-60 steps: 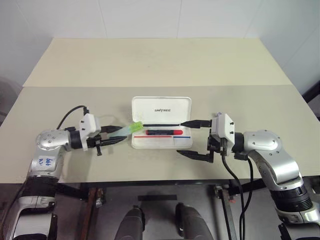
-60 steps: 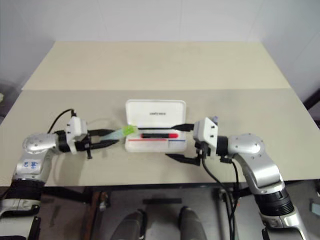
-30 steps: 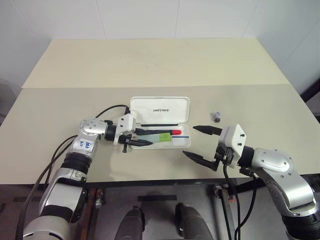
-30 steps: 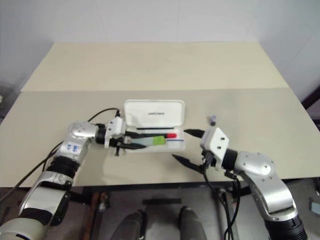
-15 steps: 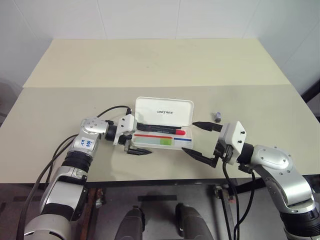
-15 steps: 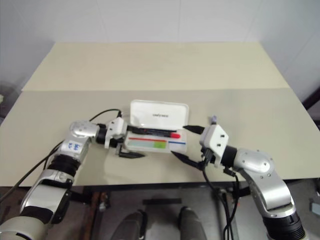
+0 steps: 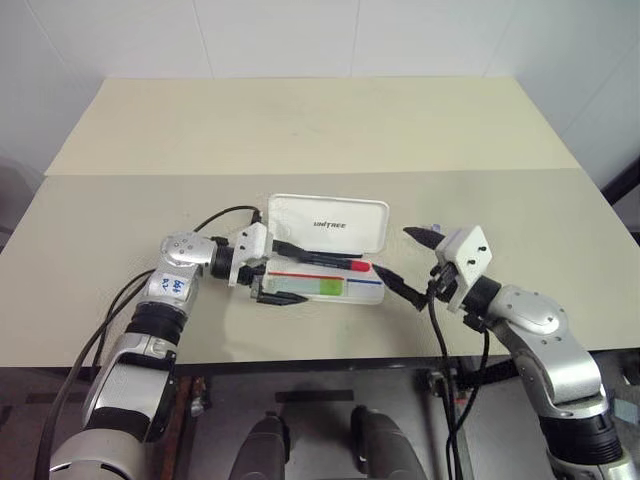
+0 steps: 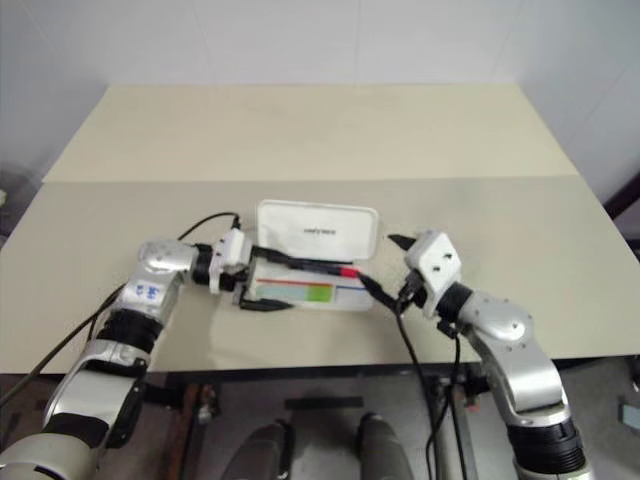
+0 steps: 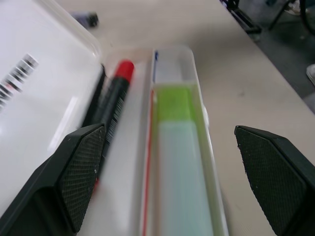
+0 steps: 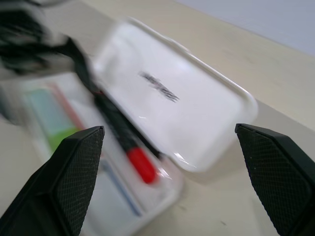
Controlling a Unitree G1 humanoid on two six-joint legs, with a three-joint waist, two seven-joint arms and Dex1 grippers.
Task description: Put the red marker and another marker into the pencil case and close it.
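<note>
Pencil case [image 7: 330, 285] sits open on the desk [image 7: 120, 220], red marker [image 7: 335, 266] and green marker [image 7: 318, 287] inside. Left tool [image 7: 282, 272] spread wide, perhaps touching its end; right tool [image 7: 408, 263] spread, just beside.

You see the pencil case [image 7: 330, 225] in plain white, its lid carrying small dark lettering. A thin red-and-blue stripe [image 7: 330, 273] runs along its inside. The red marker [image 7: 335, 263] has a black barrel with pale print and a bright red cap. The other marker [image 9: 177, 142] shows a lime-green band on a paler, perhaps mint, body. The table [image 7: 300, 130] is cream-beige. Both grippers' fingers [image 9: 81, 172] are black with a fine cross-hatched texture.
</note>
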